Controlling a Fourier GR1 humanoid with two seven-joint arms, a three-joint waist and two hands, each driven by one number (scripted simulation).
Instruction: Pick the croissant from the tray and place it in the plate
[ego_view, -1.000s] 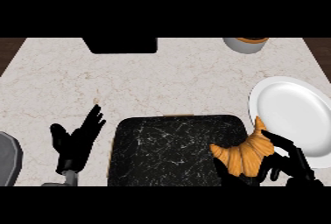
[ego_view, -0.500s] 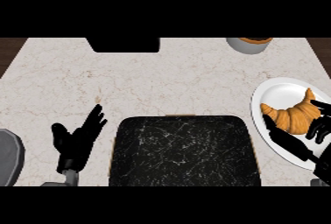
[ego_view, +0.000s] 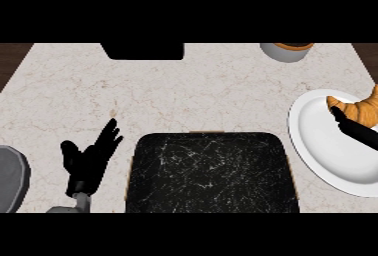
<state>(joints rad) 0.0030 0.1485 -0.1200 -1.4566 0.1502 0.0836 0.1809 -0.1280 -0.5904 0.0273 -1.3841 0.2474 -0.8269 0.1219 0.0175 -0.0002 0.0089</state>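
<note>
Currently the croissant (ego_view: 360, 107) is seen held in the air above the white plate (ego_view: 325, 155), over the plate's upper right part, and it is cut off by the view's right edge. The plate is set on the counter (ego_view: 184, 95) at the right side, just beside the tray (ego_view: 214, 175) and apart from it by a thin strip of counter.

The right hand (ego_view: 354, 131) is shown only in part: a black strip is seen over the plate, coming in from the right edge and ending right against the croissant's lower left side. The croissant is gripped, though most of that hand is out of view.

The left hand (ego_view: 88, 157) is held over the counter, left of the tray and near it. Its fingers (ego_view: 111, 132) are spread and straight, pointed up and to the right, and nothing is held in them.

The tray is placed at the lower middle, dark and marbled, with a thin orange rim showing at its sides. A grey rounded object (ego_view: 11, 177) is cut by the left edge, near the left forearm. A black box (ego_view: 142, 51) is seen at the counter's far edge, and a grey cup (ego_view: 288, 51) with a brown top is seen at the far right, well apart from the plate.
</note>
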